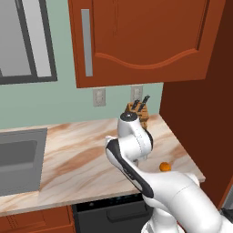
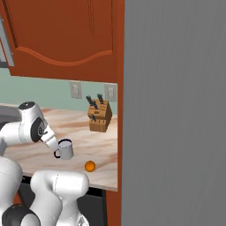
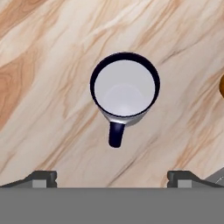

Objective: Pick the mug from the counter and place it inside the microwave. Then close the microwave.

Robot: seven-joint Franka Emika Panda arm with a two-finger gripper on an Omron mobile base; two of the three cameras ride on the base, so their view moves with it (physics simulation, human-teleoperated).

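One mug (image 3: pixel 124 89), upright, hollow bare

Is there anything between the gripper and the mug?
No. In the hand view only bare counter shows between the open gripper and the mug standing below it.

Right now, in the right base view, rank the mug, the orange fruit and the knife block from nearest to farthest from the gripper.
1. The mug: on the counter, right beside the arm's lower end; in the hand view the open gripper hangs above it.
2. The orange fruit: near the counter's front edge, just past the mug.
3. The knife block: at the back, by the wall.
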